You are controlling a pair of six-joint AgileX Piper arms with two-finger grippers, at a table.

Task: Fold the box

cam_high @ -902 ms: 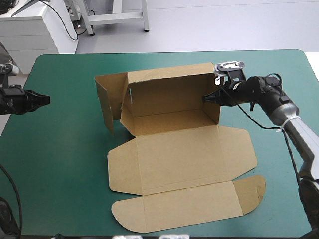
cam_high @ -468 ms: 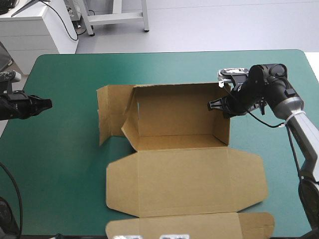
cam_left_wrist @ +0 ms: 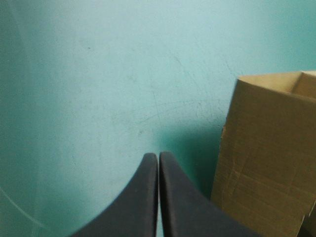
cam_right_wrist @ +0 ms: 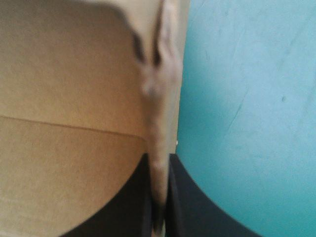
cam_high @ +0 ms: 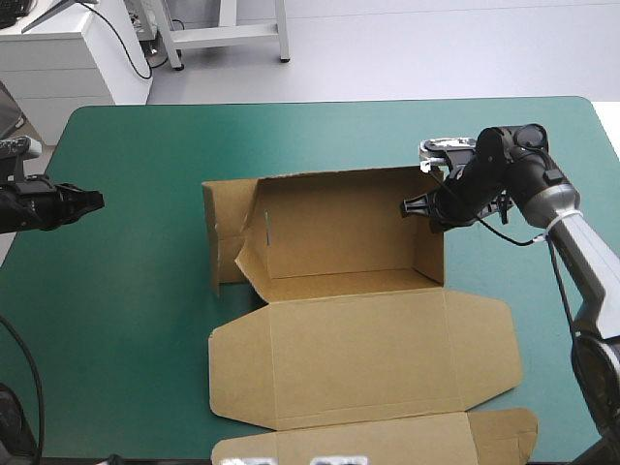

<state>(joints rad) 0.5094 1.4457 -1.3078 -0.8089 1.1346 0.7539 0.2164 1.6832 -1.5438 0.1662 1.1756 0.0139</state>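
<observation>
The brown box point(cam_high: 339, 242) stands in the middle of the teal-green table with its back and side walls raised and its lid point(cam_high: 363, 354) lying flat toward the near edge. My right gripper point(cam_high: 412, 204) is shut on the box's right wall near its top; in the right wrist view the board edge point(cam_right_wrist: 160, 123) runs up from between the black fingers point(cam_right_wrist: 159, 197). My left gripper point(cam_high: 94, 200) is shut and empty, well to the left of the box. The left wrist view shows the box's left wall point(cam_left_wrist: 266, 158) ahead of and beside that gripper point(cam_left_wrist: 158, 157).
A loose flap point(cam_high: 252, 257) sticks outward at the box's left corner. The lid's front flap point(cam_high: 484, 431) reaches the table's near edge. Bare teal-green cover point(cam_high: 126, 291) lies to the left of the box and behind it.
My right gripper has pulled the box's right wall toward the near edge, squaring the box. The whole sheet slid toward the near edge. The left flap swung in toward the box.
</observation>
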